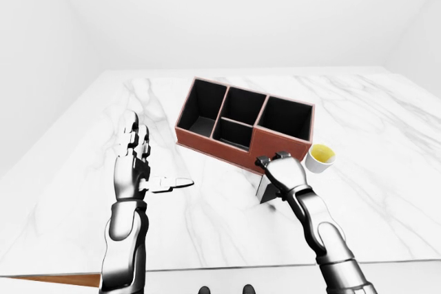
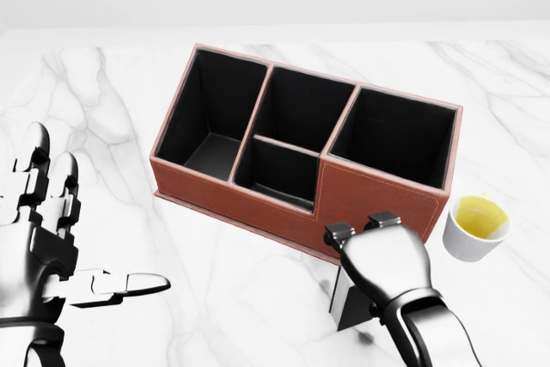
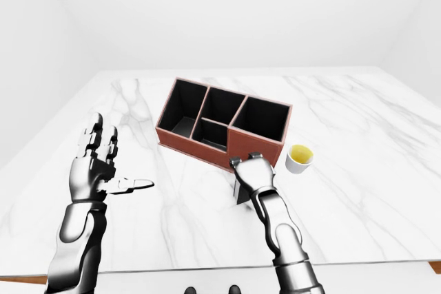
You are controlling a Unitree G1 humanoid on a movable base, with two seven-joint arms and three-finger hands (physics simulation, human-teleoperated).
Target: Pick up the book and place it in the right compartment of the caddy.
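The brown caddy with black compartments stands mid-table in the head view; its right compartment holds nothing. Just below its right end the small dark book stands on the marble, pale page edge facing left. My right hand sits on top of the book with its fingers curled over the upper edge; the palm hides the contact. At the left, my left hand hovers open, fingers spread and thumb pointing right, far from the caddy.
A white cup with yellow liquid stands close to the caddy's right end, right of my right hand. The white marble table stretches wide; its near edge shows at the bottom of the left-eye view.
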